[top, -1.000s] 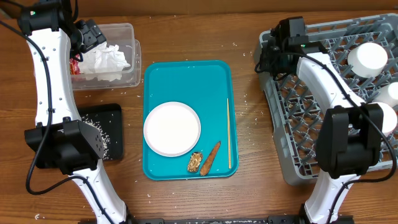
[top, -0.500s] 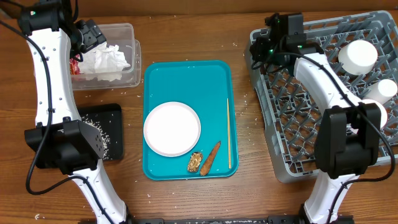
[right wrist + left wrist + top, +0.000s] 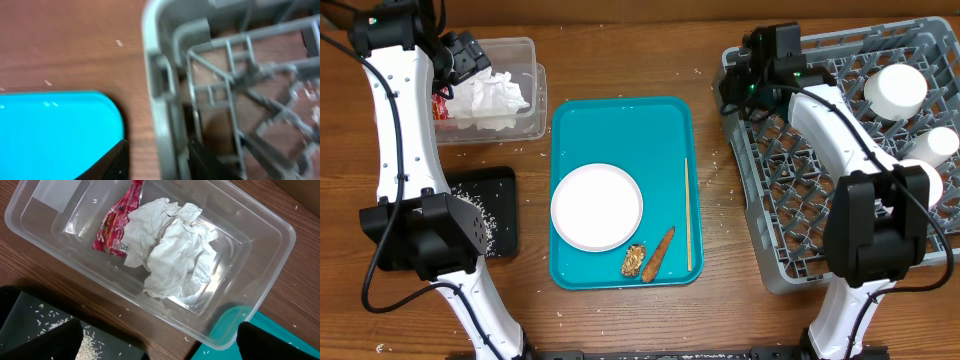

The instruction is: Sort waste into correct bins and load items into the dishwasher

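Observation:
My right gripper (image 3: 733,92) straddles the left rim of the dishwasher (image 3: 162,100) at its far corner, jaws parted, with wood showing between the left finger (image 3: 112,160) and the rim. Three white dishes (image 3: 897,90) stand in the rack. My left gripper (image 3: 160,350) hangs wide open over the clear bin (image 3: 280,227), which holds crumpled napkins (image 3: 175,250) and a red wrapper (image 3: 117,225). The black bin (image 3: 500,215) carries white crumbs (image 3: 470,205). On the teal tray (image 3: 620,115) lie a white plate (image 3: 597,207), a carrot stick (image 3: 658,253) and a brown lump (image 3: 633,260).
A thin wooden stick (image 3: 687,213) lies along the teal tray's right side. Crumbs are scattered on the wooden table between the tray and the rack. The rack sits askew, close to the table's right edge.
The rack slid left and turned with the right gripper on its rim. The right jaws then opened wider round the rim. The left arm has not moved.

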Controlling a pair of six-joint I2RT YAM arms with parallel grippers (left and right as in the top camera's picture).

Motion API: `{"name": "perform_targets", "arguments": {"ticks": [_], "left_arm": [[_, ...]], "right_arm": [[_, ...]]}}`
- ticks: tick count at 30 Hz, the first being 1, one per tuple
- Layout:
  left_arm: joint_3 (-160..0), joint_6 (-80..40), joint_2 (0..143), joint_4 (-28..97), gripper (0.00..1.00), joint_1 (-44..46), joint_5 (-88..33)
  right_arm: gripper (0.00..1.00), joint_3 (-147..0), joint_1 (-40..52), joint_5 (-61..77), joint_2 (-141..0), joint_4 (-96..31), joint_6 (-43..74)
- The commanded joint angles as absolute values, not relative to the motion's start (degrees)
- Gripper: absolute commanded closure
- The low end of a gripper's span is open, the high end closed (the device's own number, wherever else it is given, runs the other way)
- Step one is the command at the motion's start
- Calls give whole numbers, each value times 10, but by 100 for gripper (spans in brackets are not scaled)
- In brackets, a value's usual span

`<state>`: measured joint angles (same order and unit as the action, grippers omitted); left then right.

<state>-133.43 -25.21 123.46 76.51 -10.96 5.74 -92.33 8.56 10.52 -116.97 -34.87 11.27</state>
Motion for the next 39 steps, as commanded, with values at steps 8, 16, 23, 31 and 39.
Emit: {"name": "perform_targets", "arguments": {"ticks": [8,16,23,31,39], "left_arm": [[-1332,-260,1218,764,0,-107,55],[-1332,-259,1218,764,0,-107,55],[-1332,-259,1218,764,0,-107,55],[-1332,-260,1218,764,0,-107,55],[-1332,-259,1218,764,0,-107,55]], "right_arm": [[62,-923,84,71,-1188,-409,59],[79,-923,87,64,-1198,-371,85],[80,-923,87,18,-1198,-325,105],[80,-923,87,26,-1198,-283,112],[78,-924,87,27,-1198,-288,112]]}}
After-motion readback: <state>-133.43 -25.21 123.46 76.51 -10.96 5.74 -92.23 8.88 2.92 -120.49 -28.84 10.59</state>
